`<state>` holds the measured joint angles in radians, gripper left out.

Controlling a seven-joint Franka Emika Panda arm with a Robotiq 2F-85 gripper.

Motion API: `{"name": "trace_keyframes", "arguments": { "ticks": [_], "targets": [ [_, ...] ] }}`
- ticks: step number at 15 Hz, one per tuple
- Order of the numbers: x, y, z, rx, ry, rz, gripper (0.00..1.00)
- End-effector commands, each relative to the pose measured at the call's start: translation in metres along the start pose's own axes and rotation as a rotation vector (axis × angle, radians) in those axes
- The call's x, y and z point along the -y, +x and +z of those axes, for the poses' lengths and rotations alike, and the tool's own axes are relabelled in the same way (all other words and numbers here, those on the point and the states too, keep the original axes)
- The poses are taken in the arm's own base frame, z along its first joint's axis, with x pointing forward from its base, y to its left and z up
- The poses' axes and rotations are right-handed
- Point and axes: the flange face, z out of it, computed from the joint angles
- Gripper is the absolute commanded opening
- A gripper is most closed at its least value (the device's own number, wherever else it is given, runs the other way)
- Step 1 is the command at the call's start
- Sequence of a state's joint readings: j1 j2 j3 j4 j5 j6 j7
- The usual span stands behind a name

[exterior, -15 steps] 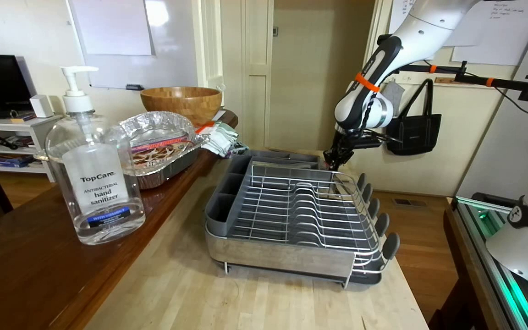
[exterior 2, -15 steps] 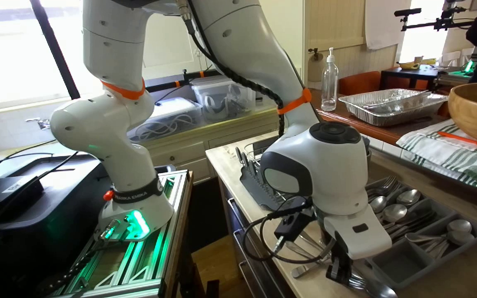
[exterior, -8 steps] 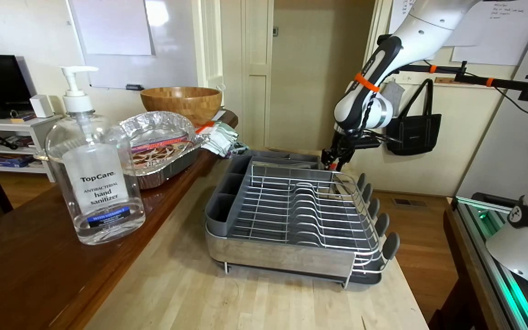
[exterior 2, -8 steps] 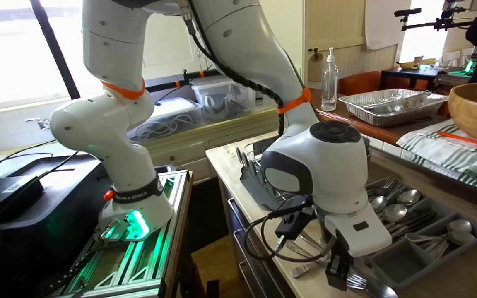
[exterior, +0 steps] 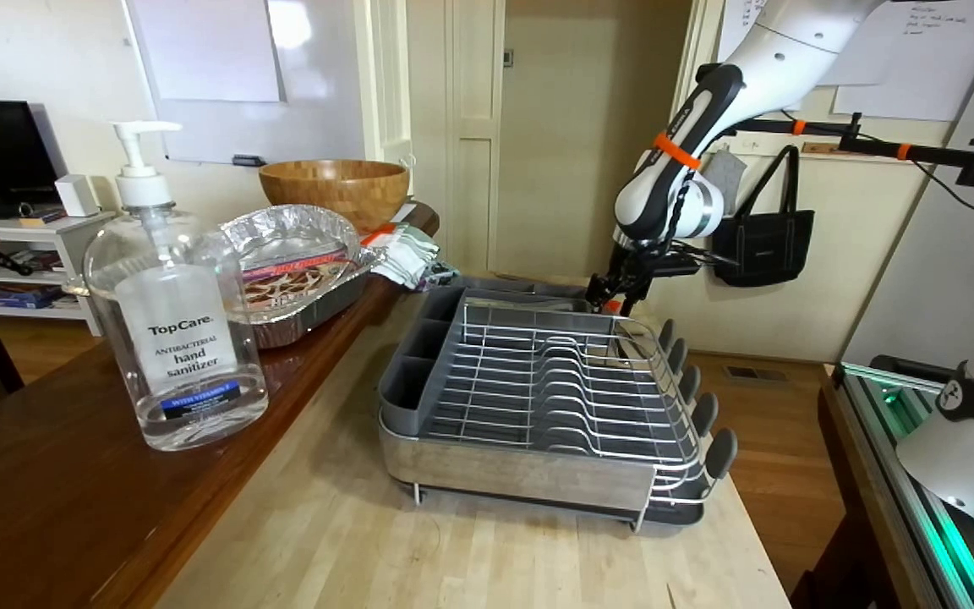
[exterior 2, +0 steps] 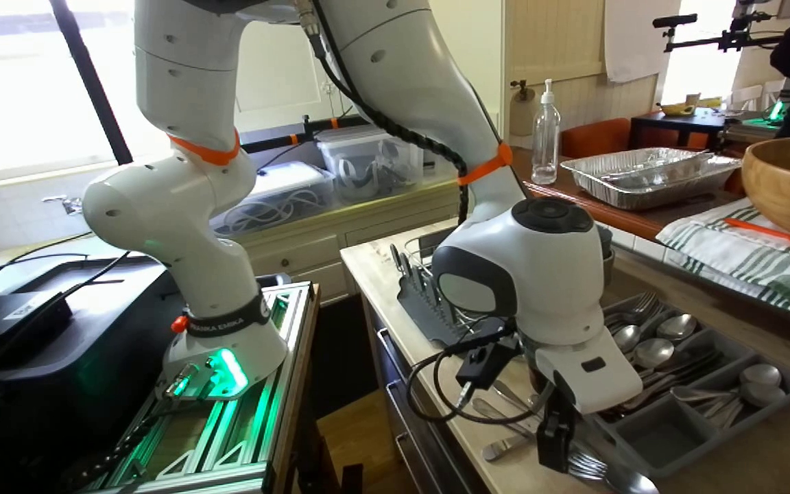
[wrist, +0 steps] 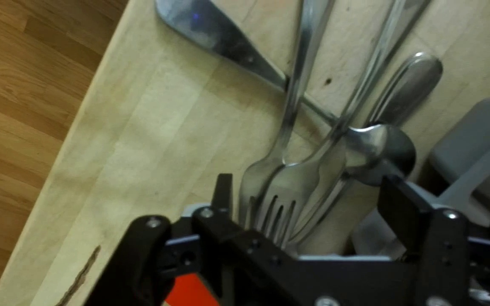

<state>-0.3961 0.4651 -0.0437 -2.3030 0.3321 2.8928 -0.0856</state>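
- Lining the jaws up over loose cutlery seems to be the step in hand, although letting a piece go could look much the same.
- The jaws stand well apart with nothing clamped between them; whether either side touches metal, I cannot tell.
- In the wrist view, the tines of the front fork point(wrist: 294, 180) show between the jaws, and the rear fork point(wrist: 254, 182) lies partly under its head, both on the light wooden desk point(wrist: 143, 170).
- A spoon point(wrist: 381, 146) lies across the pile, its bowl near the jaw at that view's right and its handle passing under both forks; another metal handle point(wrist: 413, 85) runs beneath the bowl.
- The gray tray point(exterior 2: 666, 442), partly filled with cutlery, sits just beside the pile.
- For a pick, the next move would call for choosing one fork and coming down square across it before closing.
- Closing right here might catch both forks, since their heads overlap; further up, the handles spread apart, so one should be easier to single out there.
- Dragging the spoon along is a likely snag, so a straight lift looks safest.
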Motion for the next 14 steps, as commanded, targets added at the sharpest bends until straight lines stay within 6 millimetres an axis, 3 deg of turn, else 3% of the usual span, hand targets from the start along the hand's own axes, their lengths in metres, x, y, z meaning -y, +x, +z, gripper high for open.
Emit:
{"name": "trace_keyframes", "arguments": {
  "ticks": [1,4,7,8,9,10,14],
  "targets": [
    [0.006,-0.005,-0.003,0.015,0.017,0.0,0.57],
    [0.011,-0.007,-0.002,0.02,0.023,-0.007,0.34],
    [0.017,-0.008,-0.003,0.023,0.03,-0.01,0.26],
    [0.019,-0.008,-0.003,0.023,0.032,-0.012,0.27],
    [0.02,-0.009,-0.003,0.025,0.031,-0.013,0.35],
    [0.019,-0.01,-0.003,0.027,0.029,-0.012,0.53],
    [0.018,-0.016,-0.005,0.033,0.024,-0.009,0.83]
  ]
}}
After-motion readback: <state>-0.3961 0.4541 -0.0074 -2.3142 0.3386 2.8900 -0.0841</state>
